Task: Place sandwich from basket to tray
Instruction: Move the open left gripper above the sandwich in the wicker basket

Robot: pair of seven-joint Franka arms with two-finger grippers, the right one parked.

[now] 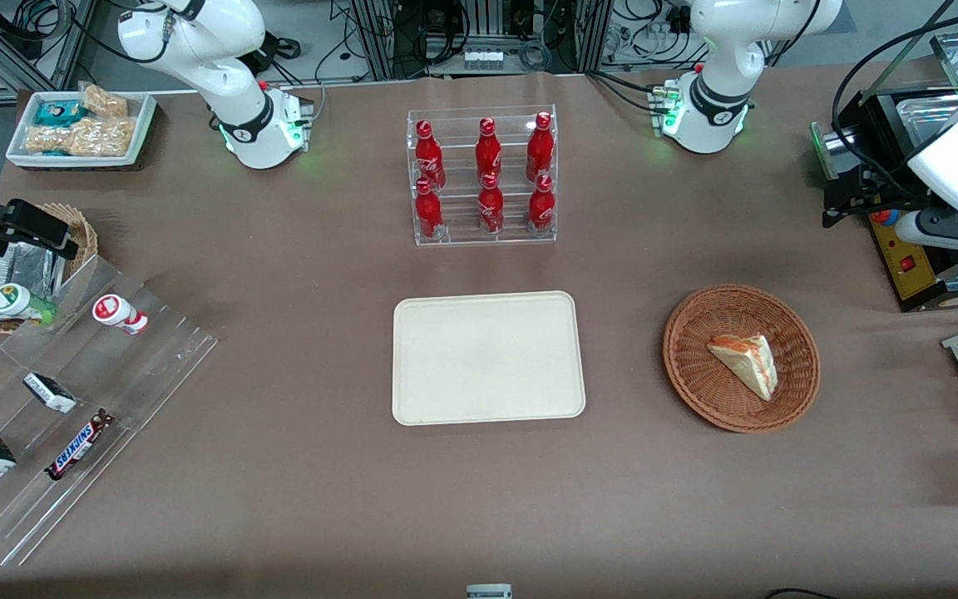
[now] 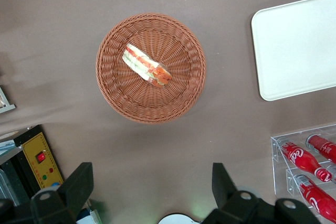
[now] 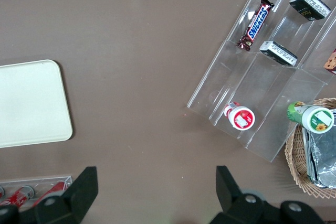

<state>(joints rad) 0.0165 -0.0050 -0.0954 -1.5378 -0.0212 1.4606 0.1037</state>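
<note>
Sandwich [image 1: 745, 363] lies inside your basket [image 1: 689, 369], lower right; bare tabletop separates its rim from the tray [image 1: 487, 358]. Your gripper [image 2: 152, 187] hangs wide open, empty.

Even, diffuse light from overhead fills all 3 views, leaving only faint soft-edged shadows on the brown table [image 1: 296, 499], such as the dim smudge just beside the basket [image 1: 689, 391] and a darker band along the bottom edge of the front frame. Glare streaks the clear acrylic shelf [image 1: 155, 366] at lower left, and 2 green lamps glow at the arm bases [image 1: 300, 140] near the top. In the left wrist view the tray [image 2: 299, 45] looks nearly washed out, while the gripper [image 2: 152, 174], hanging above the table with its fingers spread, reads as a dark, slightly soft silhouette.
</note>
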